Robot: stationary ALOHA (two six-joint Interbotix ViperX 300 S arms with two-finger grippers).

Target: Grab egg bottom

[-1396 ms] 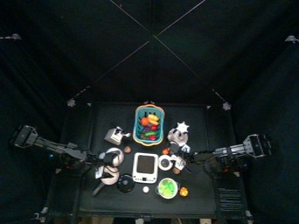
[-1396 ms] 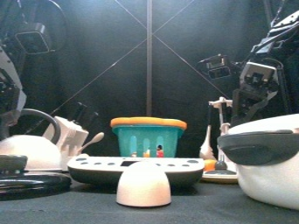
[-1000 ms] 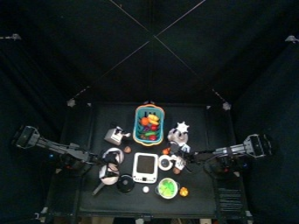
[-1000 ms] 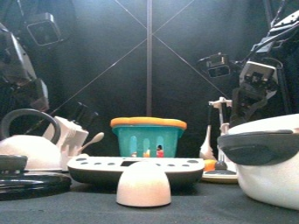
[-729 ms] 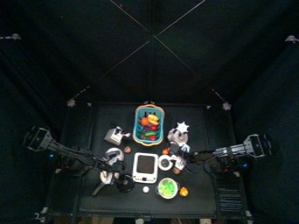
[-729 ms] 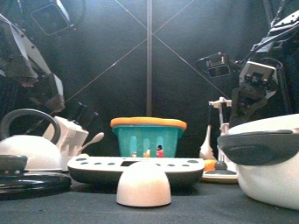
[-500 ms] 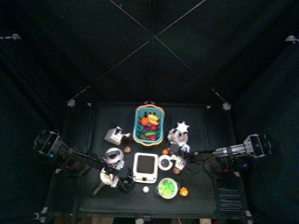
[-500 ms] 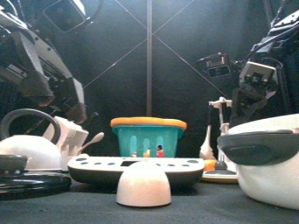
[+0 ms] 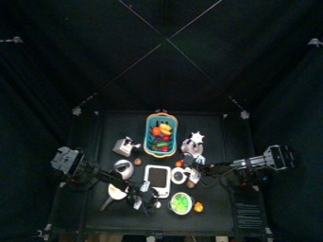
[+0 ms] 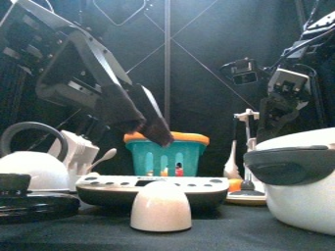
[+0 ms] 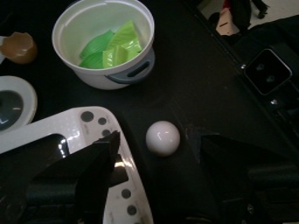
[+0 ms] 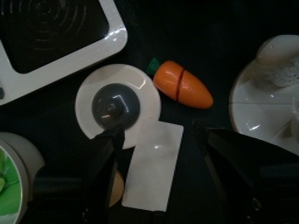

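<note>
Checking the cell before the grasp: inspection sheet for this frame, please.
Surface: black table, crowded.
Job's things: white egg half dome-up at front edge, between the left jaws' line, untouched.
Clutter: teal basket, kettle, white toy cooktop, cup with green contents, toy carrot, round disc.
Grippers: left gripper open above the egg half; right gripper open over the disc.
Cables: seen along the arms.
Surroundings: black curtains.

I count one white egg bottom (image 11: 163,138), one white cup of green pieces (image 11: 111,42), one teal basket (image 10: 167,153), one kettle (image 10: 33,167), one toy carrot (image 12: 183,83) and one white toy cooktop (image 10: 151,189).
</note>
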